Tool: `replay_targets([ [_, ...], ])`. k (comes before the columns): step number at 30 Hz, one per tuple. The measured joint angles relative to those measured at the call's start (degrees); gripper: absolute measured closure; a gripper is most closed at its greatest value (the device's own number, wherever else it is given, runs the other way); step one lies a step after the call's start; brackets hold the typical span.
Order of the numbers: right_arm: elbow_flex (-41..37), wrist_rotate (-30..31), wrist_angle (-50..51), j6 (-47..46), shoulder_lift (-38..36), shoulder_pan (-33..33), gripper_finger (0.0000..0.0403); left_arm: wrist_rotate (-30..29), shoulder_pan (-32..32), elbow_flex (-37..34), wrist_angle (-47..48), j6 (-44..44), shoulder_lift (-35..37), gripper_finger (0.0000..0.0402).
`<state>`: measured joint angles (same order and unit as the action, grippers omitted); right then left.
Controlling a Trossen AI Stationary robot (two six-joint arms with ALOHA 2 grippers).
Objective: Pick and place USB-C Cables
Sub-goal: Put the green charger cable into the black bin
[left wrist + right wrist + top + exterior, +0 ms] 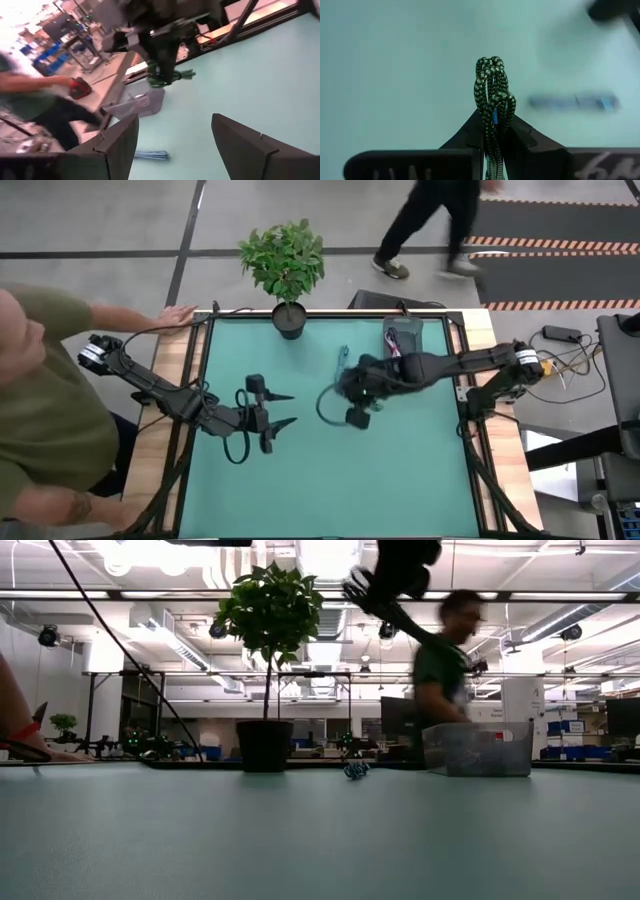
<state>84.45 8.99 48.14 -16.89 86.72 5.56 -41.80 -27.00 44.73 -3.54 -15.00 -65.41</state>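
The green braided USB-C cable [492,95] looks light, limp and a little springy, so I judge a pinch across the bundle's middle holds it best. The right hand [492,131] is closed on it, loops standing just past the fingertips, lifted above the desk [400,480] (teal cable [572,102] lies below). The left hand [172,145] waits part open, mid-desk.
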Motion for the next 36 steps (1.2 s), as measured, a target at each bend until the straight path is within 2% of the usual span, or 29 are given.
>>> replay_targets([
  [7,2.46,0.06,10.54,-16.35,0.02,-8.23,0.0375,-5.08,0.13,0.0,-0.12,-2.53,-0.02,0.0166],
  [11,3.1,0.03,16.61,-16.78,0.02,-15.08,0.0374,-5.62,0.17,0.0,-0.14,-3.86,-0.04,0.0166],
  [17,3.0,-0.4,24.05,-16.92,0.02,-29.18,0.0374,-5.62,0.17,0.0,-0.08,-3.94,-0.07,0.0166],
  [22,2.53,-5.86,23.71,-17.08,0.48,-42.39,0.0374,-5.62,0.17,-0.02,-0.03,-3.92,-0.07,0.0166],
  [26,1.64,-11.69,24.02,-18.29,2.07,-50.37,0.0374,-5.64,0.15,-0.02,-0.01,-3.48,-0.04,0.0166],
  [29,1.29,-13.52,24.02,-19.72,3.2,-53.6,0.0374,-5.64,0.15,-0.04,-0.01,-3.42,-0.05,0.0166],
  [36,1.02,-12.1,24.01,-23.82,5.73,-56.1,0.0374,-5.64,0.15,-0.11,0.07,-3.39,-0.04,0.0166],
])
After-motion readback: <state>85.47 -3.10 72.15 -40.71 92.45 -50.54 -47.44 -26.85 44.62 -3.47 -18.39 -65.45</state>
